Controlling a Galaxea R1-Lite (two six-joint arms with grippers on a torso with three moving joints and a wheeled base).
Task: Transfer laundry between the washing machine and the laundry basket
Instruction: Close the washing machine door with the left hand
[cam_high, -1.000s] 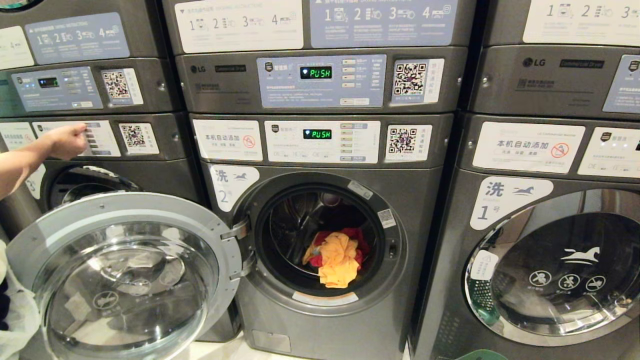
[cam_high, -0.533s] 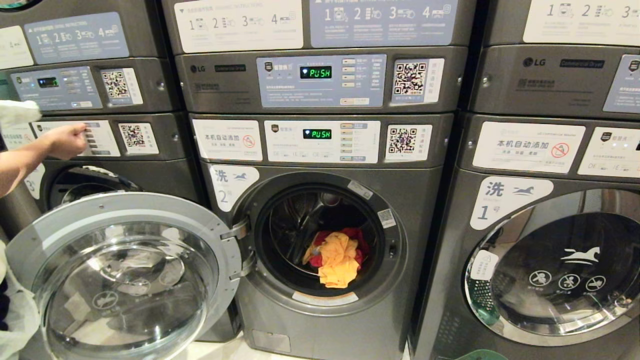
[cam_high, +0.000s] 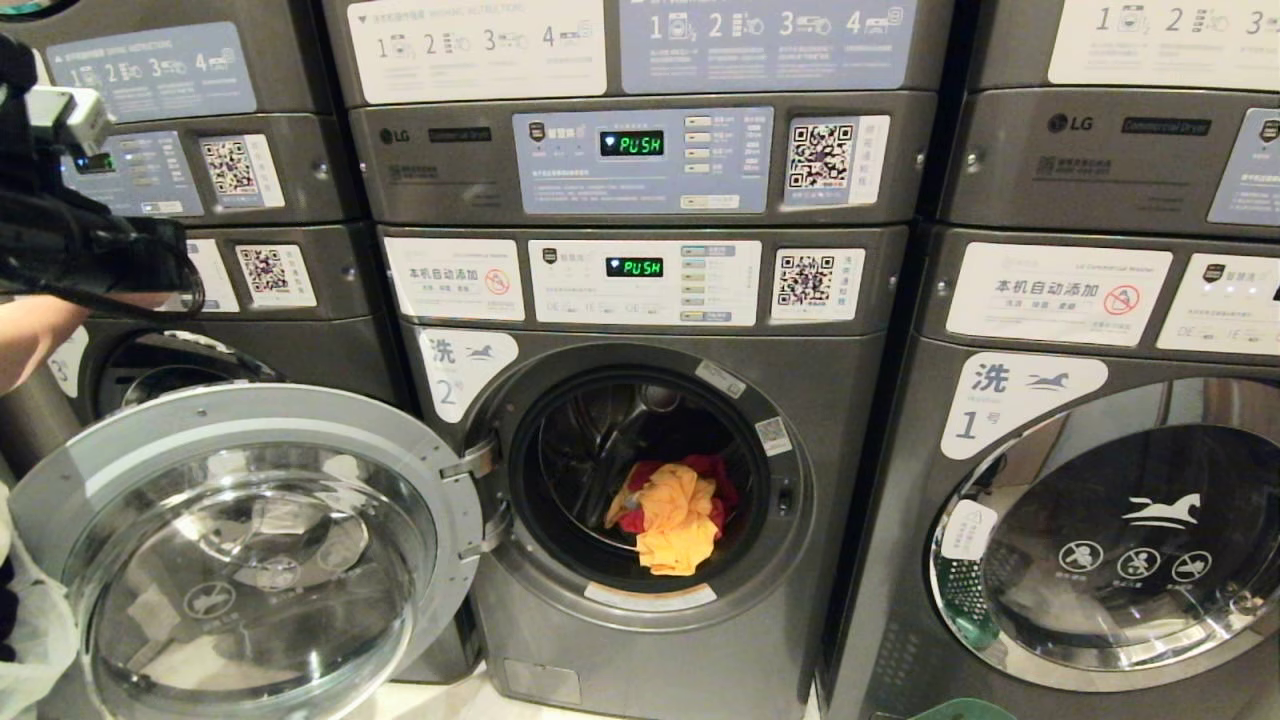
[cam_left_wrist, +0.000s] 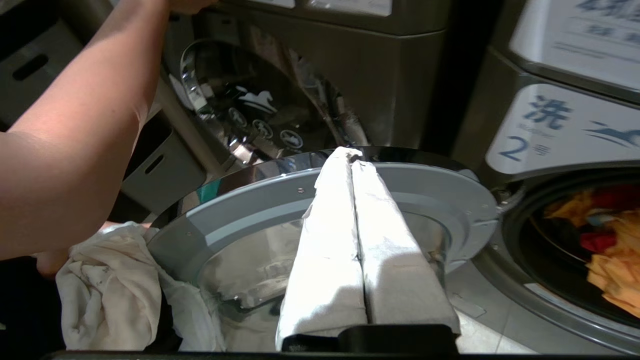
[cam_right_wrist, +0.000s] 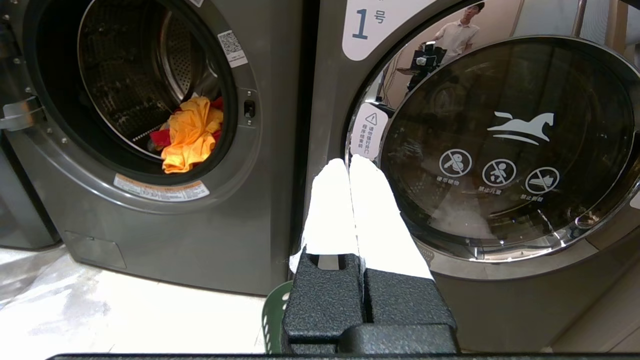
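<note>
the washer (cam_high: 640, 480) marked 2 stands with its door (cam_high: 250, 550) swung wide to the left, an orange cloth (cam_high: 675, 520) and a red cloth (cam_high: 715, 475) heaped in the drum. the left gripper (cam_left_wrist: 350, 155) hangs above the open door, jaws pressed together on nothing. the right gripper (cam_right_wrist: 348, 165) sits low, right of the washer, jaws shut and empty, over the green basket (cam_right_wrist: 275, 315) rim. a person's arm (cam_left_wrist: 75, 150) reaches left of the door.

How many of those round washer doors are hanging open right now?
1. The chrome-rimmed glass door of the dark grey washing machine numbered 2 is swung open leftward. Machine 1's door, right, is shut. Machine 3's is mostly hidden.
</note>
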